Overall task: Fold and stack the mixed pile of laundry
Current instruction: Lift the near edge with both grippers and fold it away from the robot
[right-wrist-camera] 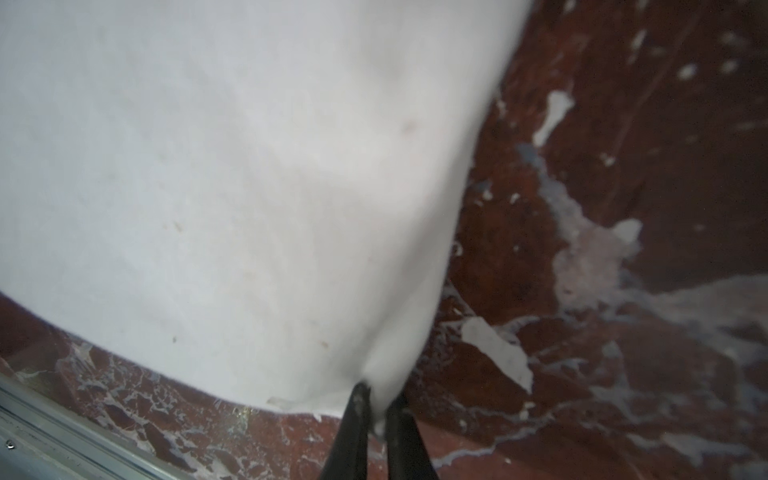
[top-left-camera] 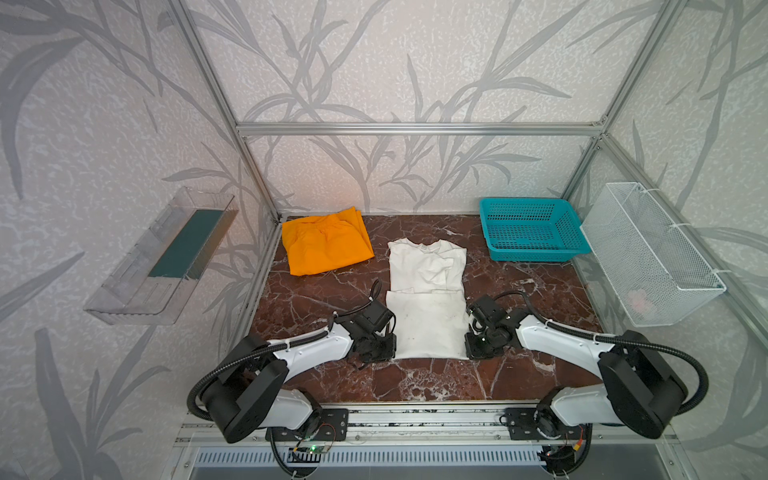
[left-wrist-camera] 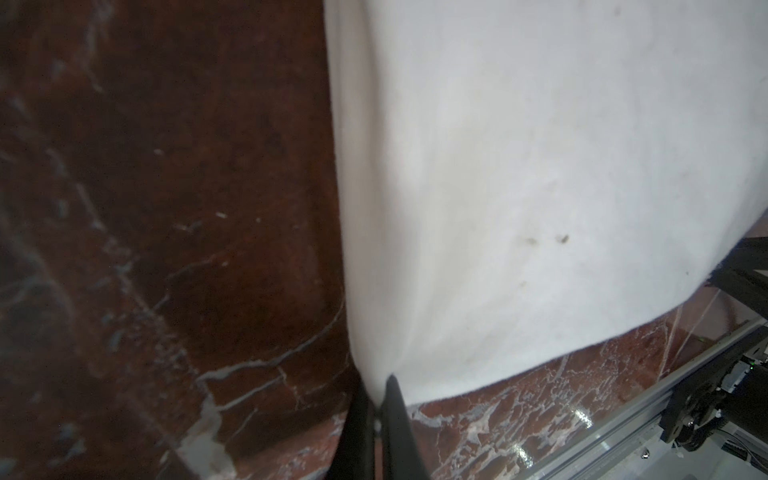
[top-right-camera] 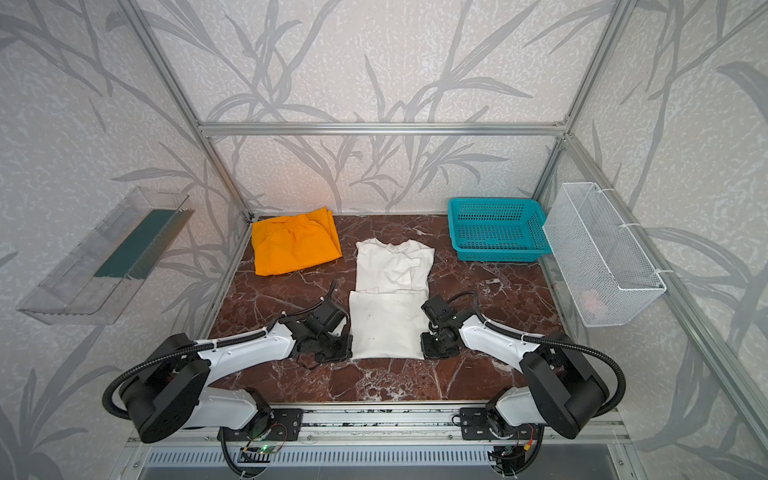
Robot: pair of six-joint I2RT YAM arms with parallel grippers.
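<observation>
White cloth shirt (top-left-camera: 428, 320) lies mid-table on dark red marble tabletop (top-left-camera: 519, 299). Left gripper (left-wrist-camera: 377, 395) and right gripper (right-wrist-camera: 379, 399) are each clamped on a near hem corner. Best lifted together, hem taut, carried toward the far collar

The dark red veined marble tabletop (top-left-camera: 316, 299) bears all the loose things. The white cloth shirt (top-left-camera: 426, 291) lies at its middle, lengthwise from near to far, with the collar end at the far side. The folded bright orange cloth trousers (top-left-camera: 326, 243) lie in the far left corner, left of the shirt's far end and apart from it. The teal perforated plastic basket (top-left-camera: 536, 252) stands in the far right corner, right of the shirt and apart from it. A white wire-mesh basket (top-left-camera: 648, 253) hangs on the right wall, just right of the teal basket. A clear plastic tray (top-left-camera: 162, 257) hangs on the left wall. The left gripper (left-wrist-camera: 377, 399) sits at the shirt's near left corner and the right gripper (right-wrist-camera: 377, 403) at its near right corner, each with cloth between its fingers.
</observation>
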